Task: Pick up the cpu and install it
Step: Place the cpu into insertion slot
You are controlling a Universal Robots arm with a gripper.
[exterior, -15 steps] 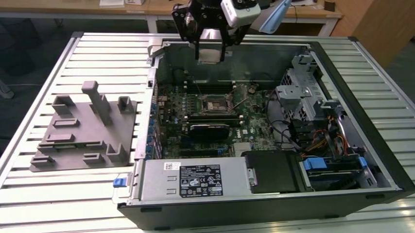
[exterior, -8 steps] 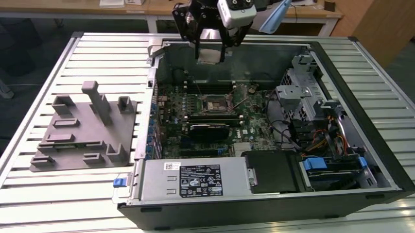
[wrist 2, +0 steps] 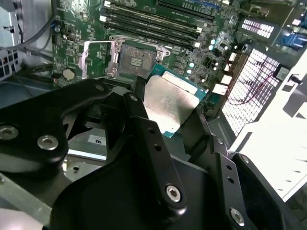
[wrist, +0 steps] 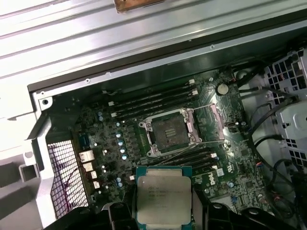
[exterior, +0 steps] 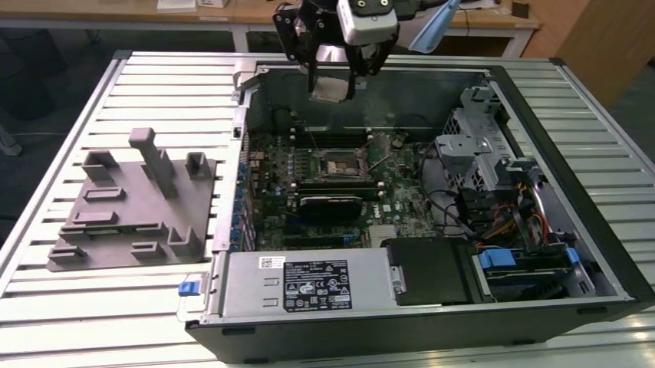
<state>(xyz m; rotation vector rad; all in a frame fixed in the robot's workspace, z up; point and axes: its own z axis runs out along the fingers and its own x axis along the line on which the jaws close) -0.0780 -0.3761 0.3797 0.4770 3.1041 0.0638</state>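
Where the open computer case [exterior: 430,337] lies on the slatted metal table [exterior: 61,307], a labelled power supply [exterior: 307,282] is seen at the lower middle of the exterior view, closest to the camera. A grey plastic fixture block [exterior: 133,207] is set on the table at the exterior view's left, just beside the case. Farther back, the green motherboard [exterior: 307,176] is laid flat within the case, and the dark metal-framed socket [exterior: 341,162] is found near the frame's centre. In the first wrist view the socket [wrist: 169,132] is shown with its contact field exposed. Beyond it, at the upper middle of the exterior view, the gripper [exterior: 333,84] is seen against the case's far wall, raised and apart from the socket. The cpu [exterior: 330,90] is clasped between the black fingers [wrist 2: 144,129], its silvery top shown in both wrist views. A wooden desk [exterior: 123,14] is seen farthest back.
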